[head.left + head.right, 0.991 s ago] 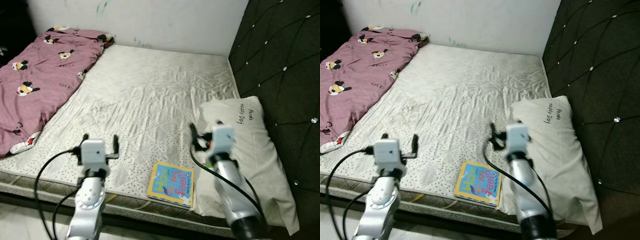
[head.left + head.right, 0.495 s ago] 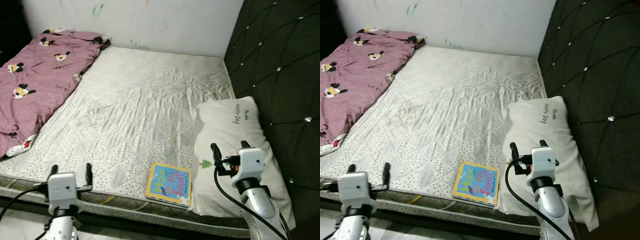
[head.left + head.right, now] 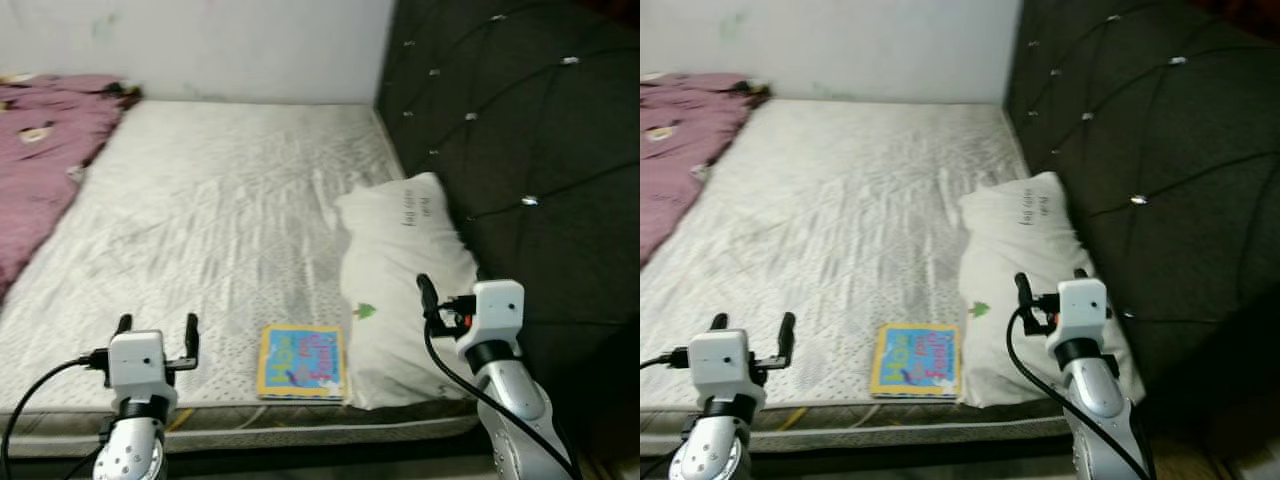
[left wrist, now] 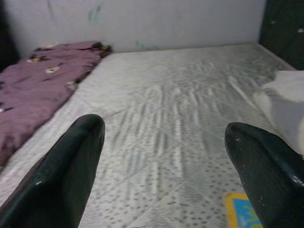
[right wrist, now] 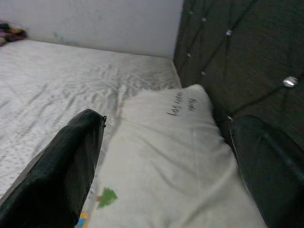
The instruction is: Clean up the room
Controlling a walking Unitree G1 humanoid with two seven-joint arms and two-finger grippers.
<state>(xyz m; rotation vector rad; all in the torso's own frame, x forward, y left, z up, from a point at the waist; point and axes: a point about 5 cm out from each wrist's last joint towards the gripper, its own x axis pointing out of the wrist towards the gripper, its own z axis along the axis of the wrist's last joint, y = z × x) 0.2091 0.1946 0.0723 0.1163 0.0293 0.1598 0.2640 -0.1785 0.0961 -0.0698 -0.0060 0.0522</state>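
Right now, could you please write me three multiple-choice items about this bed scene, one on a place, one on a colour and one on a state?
1. Where does the book lie?
A. On the mattress near its front edge, beside the pillow
B. On top of the pillow
C. On the blanket

2. What colour is the blanket at the far left of the bed?
A. Green
B. Purplish pink
C. Black

3. How is the right gripper?
A. Shut on the book
B. Shut on the pillow
C. Open, holding nothing

Answers:
1 A: the book rests flat on the mattress, its right edge at the pillow.
2 B: the crumpled blanket is purplish pink with small printed figures.
3 C: the right wrist view shows its two fingers wide apart with the pillow beyond them.
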